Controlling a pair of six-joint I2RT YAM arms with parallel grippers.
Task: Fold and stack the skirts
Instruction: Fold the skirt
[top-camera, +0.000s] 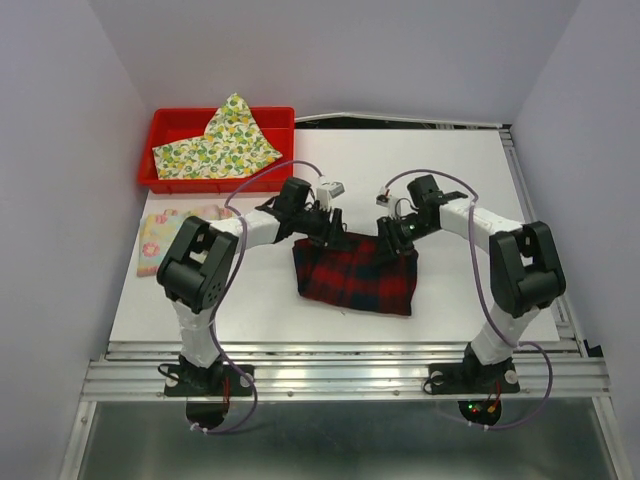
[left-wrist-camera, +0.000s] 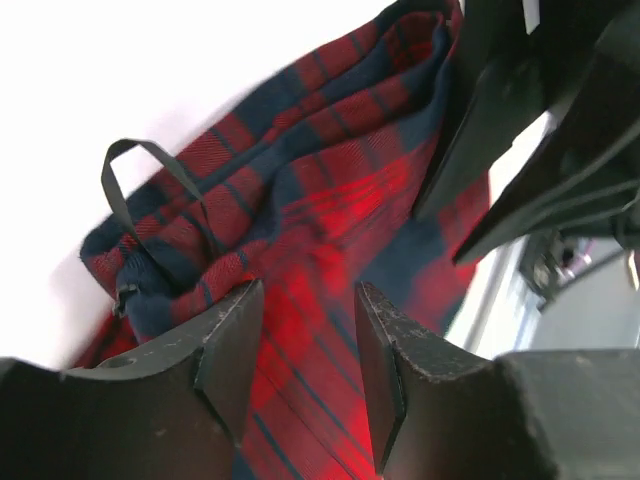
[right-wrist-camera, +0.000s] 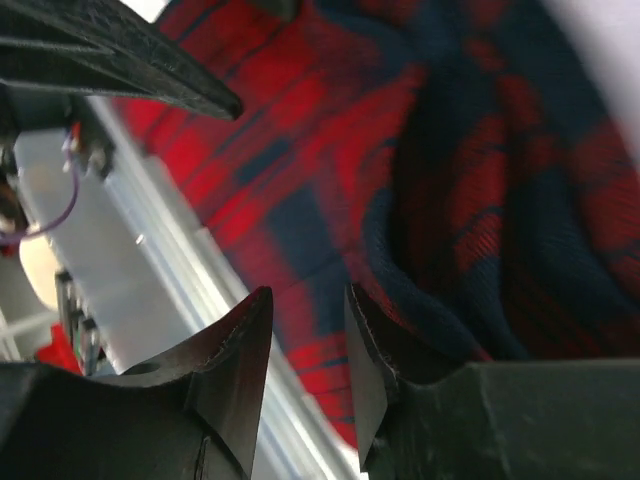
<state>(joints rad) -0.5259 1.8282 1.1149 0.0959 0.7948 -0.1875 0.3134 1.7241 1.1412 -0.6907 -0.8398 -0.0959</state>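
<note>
The red-and-black plaid skirt (top-camera: 355, 275) lies folded on the white table between the arms. My left gripper (top-camera: 333, 230) hovers over its far left edge, open, with cloth showing below the gap (left-wrist-camera: 305, 295). My right gripper (top-camera: 393, 234) hovers over its far right edge, open and empty (right-wrist-camera: 308, 295). The plaid (left-wrist-camera: 300, 200) has a black hanging loop (left-wrist-camera: 125, 175) at one corner, and it also fills the right wrist view (right-wrist-camera: 450, 150). The lemon-print skirt (top-camera: 220, 145) lies in the red tray. The pastel floral skirt (top-camera: 162, 232) lies flat at the table's left edge, partly behind my left arm.
The red tray (top-camera: 165, 125) stands at the back left corner of the table (top-camera: 460, 170). A metal rail (top-camera: 340, 375) runs along the near edge. Grey walls close in on both sides.
</note>
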